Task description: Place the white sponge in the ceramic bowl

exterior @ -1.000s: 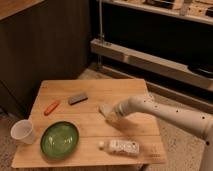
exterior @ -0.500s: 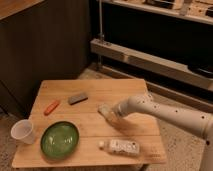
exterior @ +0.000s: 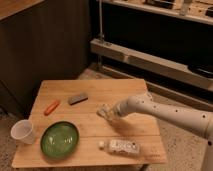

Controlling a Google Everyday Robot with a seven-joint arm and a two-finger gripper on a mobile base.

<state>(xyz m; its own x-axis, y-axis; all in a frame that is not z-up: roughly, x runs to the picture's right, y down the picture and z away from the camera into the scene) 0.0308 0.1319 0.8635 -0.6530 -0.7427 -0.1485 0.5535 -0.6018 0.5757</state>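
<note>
The white sponge [exterior: 102, 110] is a small pale speckled pad near the middle of the wooden table [exterior: 135, 92]. My gripper [exterior: 107, 113] reaches in from the right on a white arm and sits right at the sponge, covering its right part. The ceramic bowl [exterior: 60, 139] is a round glossy green bowl at the table's front left, well to the left of and nearer than the gripper. The bowl has nothing in it.
A small white cup [exterior: 23, 132] stands left of the bowl. An orange object [exterior: 51, 106] and a dark grey block [exterior: 78, 98] lie at the back left. A white labelled bottle [exterior: 121, 146] lies on its side near the front edge. Metal shelving runs behind.
</note>
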